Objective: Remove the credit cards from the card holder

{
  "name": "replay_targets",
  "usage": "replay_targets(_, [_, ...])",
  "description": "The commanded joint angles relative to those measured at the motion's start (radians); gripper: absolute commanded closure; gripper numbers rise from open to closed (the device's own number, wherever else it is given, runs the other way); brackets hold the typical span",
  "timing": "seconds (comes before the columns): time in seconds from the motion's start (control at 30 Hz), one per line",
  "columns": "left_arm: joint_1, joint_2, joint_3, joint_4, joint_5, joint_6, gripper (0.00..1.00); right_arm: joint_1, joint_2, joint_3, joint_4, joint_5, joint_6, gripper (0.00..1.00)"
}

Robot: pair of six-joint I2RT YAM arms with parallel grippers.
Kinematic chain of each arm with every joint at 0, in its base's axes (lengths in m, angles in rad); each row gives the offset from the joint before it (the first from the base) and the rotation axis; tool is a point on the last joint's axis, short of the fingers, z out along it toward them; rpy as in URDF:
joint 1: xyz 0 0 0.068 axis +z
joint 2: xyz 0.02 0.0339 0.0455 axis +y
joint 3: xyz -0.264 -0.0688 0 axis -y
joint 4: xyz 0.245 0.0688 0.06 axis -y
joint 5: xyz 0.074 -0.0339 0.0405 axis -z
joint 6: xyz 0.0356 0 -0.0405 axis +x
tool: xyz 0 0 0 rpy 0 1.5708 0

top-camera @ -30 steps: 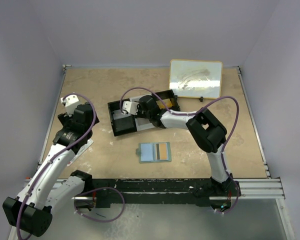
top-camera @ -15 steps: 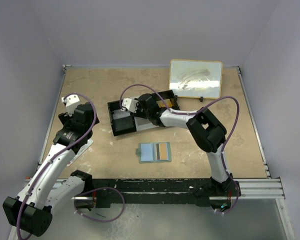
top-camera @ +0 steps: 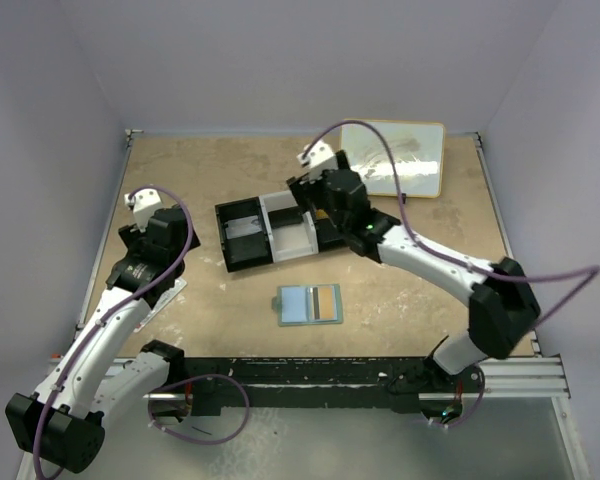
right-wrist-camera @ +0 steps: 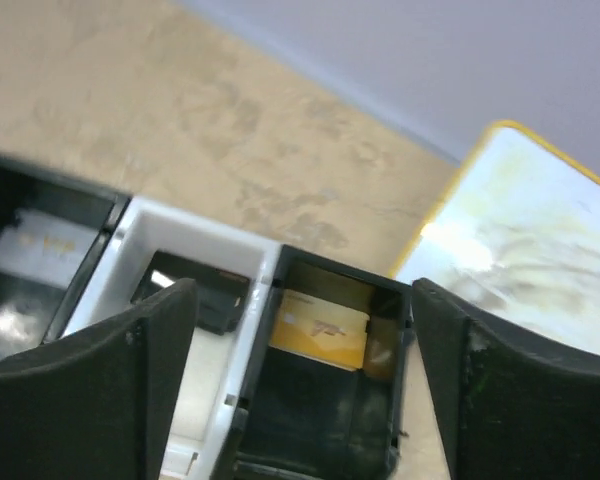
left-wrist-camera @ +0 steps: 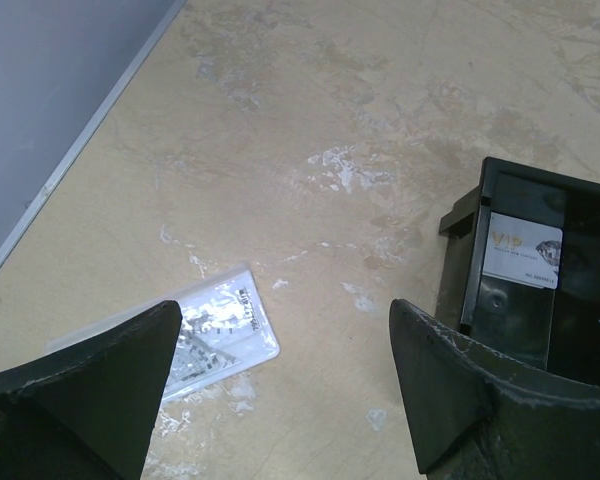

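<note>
right arm (top-camera: 420, 255) has risen above the tray (top-camera: 223, 238); both arms' jaws apart.

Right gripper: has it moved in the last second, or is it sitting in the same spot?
Yes. The right gripper went from the middle of the black-and-white tray across to its right end, nearer the whiteboard.

Mid-desk (top-camera: 200, 170): tray (top-camera: 248, 262), three bays side by side, holding left-bay card (left-wrist-camera: 523, 250), right-bay card (right-wrist-camera: 320, 325), perhaps a middle-bay card (right-wrist-camera: 195, 300). Above its right half: right end effector (right-wrist-camera: 302, 300). Before the tray, apart: card holder (top-camera: 296, 305) lying open, slotted card (top-camera: 326, 302) in its right half. Behind-right: board (top-camera: 420, 165). Far left, under left end effector (left-wrist-camera: 285, 320): packet (left-wrist-camera: 225, 335).
</note>
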Motion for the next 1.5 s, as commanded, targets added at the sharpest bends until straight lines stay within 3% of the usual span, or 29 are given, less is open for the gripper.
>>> replay_targets(0.0, [0.005,-0.007,-0.001,0.049,0.032,0.029,0.18,-0.032,-0.185,-0.100,-0.095,0.136,0.374,0.02])
replay_targets(0.17, [0.005,-0.004,-0.006,0.067,0.098,0.047,0.18,-0.034,-0.381,-0.315,-0.224,-0.091,0.661,0.00])
replay_targets(0.4, [0.005,0.016,-0.011,0.096,0.248,0.083,0.19,-0.033,-0.685,-0.700,-0.149,-0.365,1.056,0.02])
replay_targets(0.5, [0.004,0.033,-0.034,0.163,0.501,0.121,0.23,-0.031,-0.753,-0.820,-0.111,-0.479,1.202,0.12])
replay_targets(0.6, [-0.014,0.059,-0.048,0.222,0.735,0.107,0.29,-0.018,-0.789,-0.911,-0.072,-0.533,1.284,0.14])
replay_targets(0.67, [-0.079,0.062,-0.053,0.235,0.723,0.099,0.29,-0.011,-0.799,-0.955,-0.060,-0.550,1.309,0.14])
replay_targets(0.8, [-0.308,0.098,-0.058,0.284,0.635,0.051,0.28,-0.009,-0.788,-0.994,-0.086,-0.558,1.339,0.17])
replay_targets(1.03, [-0.533,0.331,-0.012,0.333,0.517,0.008,0.29,-0.008,-0.749,-0.968,-0.132,-0.510,1.319,0.20])
replay_targets(1.17, [-0.600,0.453,0.058,0.329,0.478,0.027,0.29,-0.007,-0.718,-0.984,-0.086,-0.542,1.332,0.23])
replay_targets(1.47, [-0.634,0.669,0.141,0.338,0.508,0.093,0.29,-0.005,-0.739,-1.075,-0.064,-0.514,1.388,0.25])
